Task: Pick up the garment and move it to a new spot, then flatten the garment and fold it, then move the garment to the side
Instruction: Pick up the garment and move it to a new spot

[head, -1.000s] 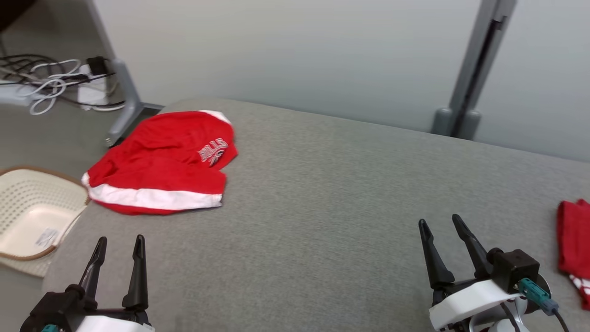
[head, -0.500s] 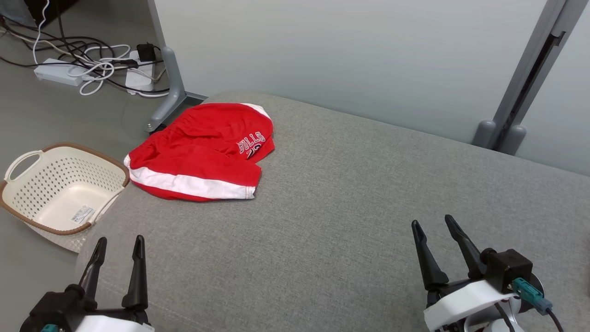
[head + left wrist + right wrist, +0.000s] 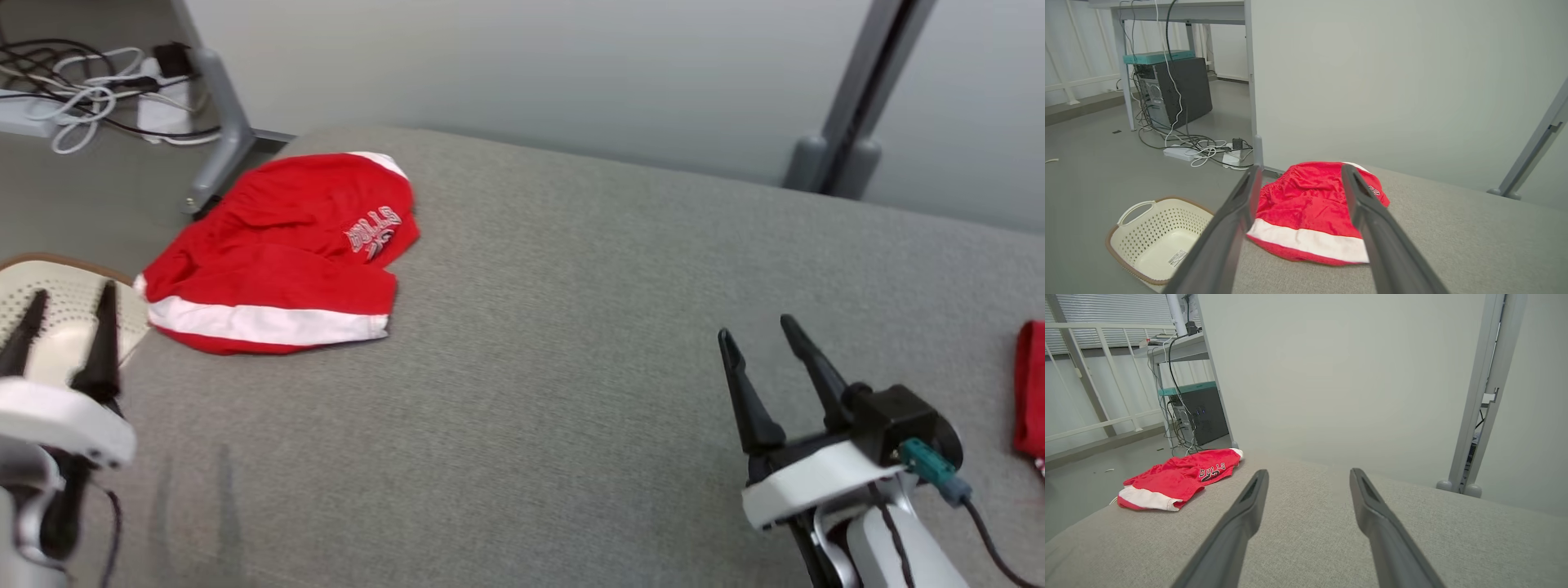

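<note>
The garment [image 3: 277, 253] is a pair of red shorts in a fine mesh knit. It has a broad white band along the hem, a gathered elastic waist and pale lettering on one leg. It lies loosely bunched, with soft creases, at the far left corner of the padded surface [image 3: 571, 343], close to the left edge. The padded surface is covered in grey cloth with a coarse, even weave, and its far left corner is rounded.

The left gripper [image 3: 72, 292] has two long, dark, tapered fingers on a white housing. The fingers stand apart and grasp nothing. In the left wrist view the garment lies ahead, framed between the two fingers and apart from them.

The right gripper [image 3: 756, 328] has the same form. Its fingers are spread and empty above bare grey cloth, well apart from the garment.

The basket [image 3: 1175, 216] is cream plastic, perforated with rows of small holes, with a brown rim and a loop handle. It stands on the floor just beside the left edge of the padded surface.

A second red cloth [image 3: 1030, 388] lies at the right margin of the head view, cut off by the frame.

Behind the padded surface stand a smooth pale panel [image 3: 531, 65] and a grey metal post [image 3: 857, 90]. Black and white cables [image 3: 82, 73] lie tangled on the floor.
</note>
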